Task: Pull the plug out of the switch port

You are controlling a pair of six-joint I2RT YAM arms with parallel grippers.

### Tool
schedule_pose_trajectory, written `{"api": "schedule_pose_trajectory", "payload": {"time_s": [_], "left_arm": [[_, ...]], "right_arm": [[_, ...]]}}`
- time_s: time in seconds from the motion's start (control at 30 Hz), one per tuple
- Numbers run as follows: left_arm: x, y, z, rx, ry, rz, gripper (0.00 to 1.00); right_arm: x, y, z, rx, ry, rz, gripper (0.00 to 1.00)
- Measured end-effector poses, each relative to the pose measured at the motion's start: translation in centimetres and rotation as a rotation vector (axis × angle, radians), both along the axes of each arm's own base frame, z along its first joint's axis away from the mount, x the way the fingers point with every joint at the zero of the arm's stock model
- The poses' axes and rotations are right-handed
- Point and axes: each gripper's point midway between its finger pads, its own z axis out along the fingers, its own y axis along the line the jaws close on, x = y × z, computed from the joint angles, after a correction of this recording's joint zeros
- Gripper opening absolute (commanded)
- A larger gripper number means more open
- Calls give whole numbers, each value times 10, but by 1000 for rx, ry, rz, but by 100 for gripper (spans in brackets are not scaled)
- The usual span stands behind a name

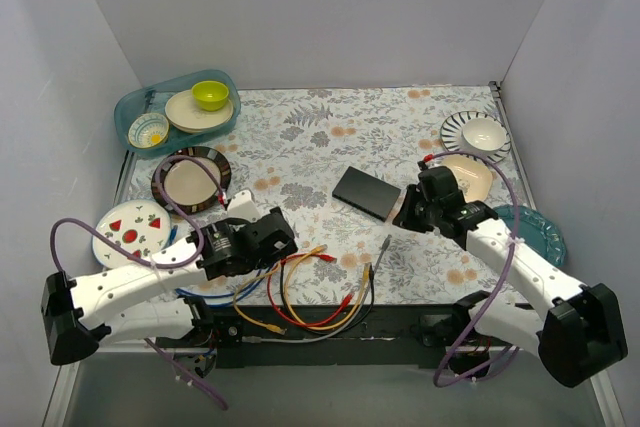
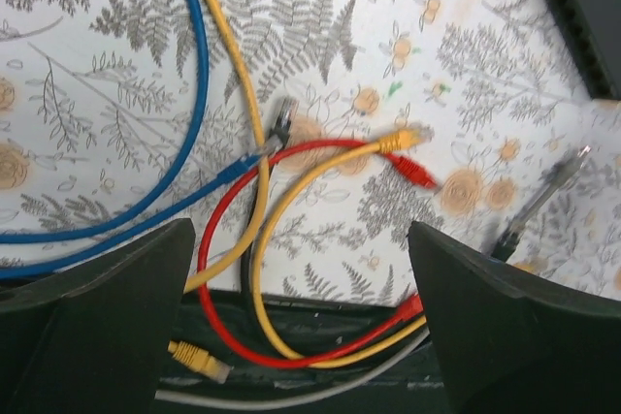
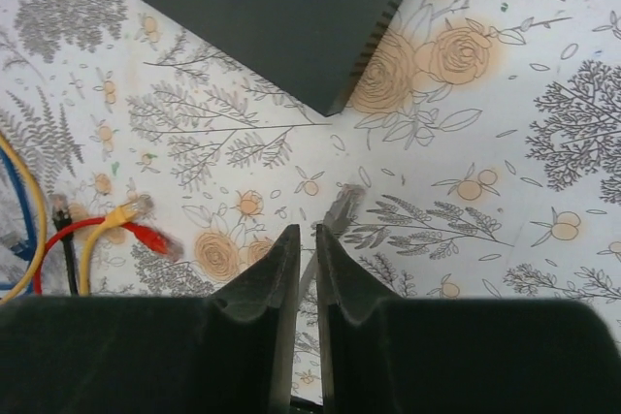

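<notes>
Two claws: right claw (image 3: 306, 232) clenched, apparently empty; left claw (image 2: 301, 230) released. Grey plug (image 3: 340, 208) lies apart from switch (image 3: 262, 16); I'd lift straight, no nudging.

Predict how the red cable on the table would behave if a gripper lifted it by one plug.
Probably floppy: the red cable lies in loose curved loops, so it would likely droop from the held end. Likely light, since it is thin. It crosses the yellow cable, so lifting may drag that along.
</notes>
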Motion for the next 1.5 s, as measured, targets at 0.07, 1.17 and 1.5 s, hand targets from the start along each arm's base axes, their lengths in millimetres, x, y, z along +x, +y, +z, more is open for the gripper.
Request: {"api": "schedule_pose_trajectory", "payload": {"time_s": [0.07, 1.17, 1.5], "left_arm": [[13, -2, 2, -16, -20, 25, 93], [280, -130, -100, -365, 143, -59, 17], [234, -108, -103, -469, 176, -68, 16]], "right_arm": [[5, -5, -9, -23, 32, -24, 8], [91, -15, -79, 7, 256, -161, 1], [133, 19, -77, 70, 263, -88, 1]]}}
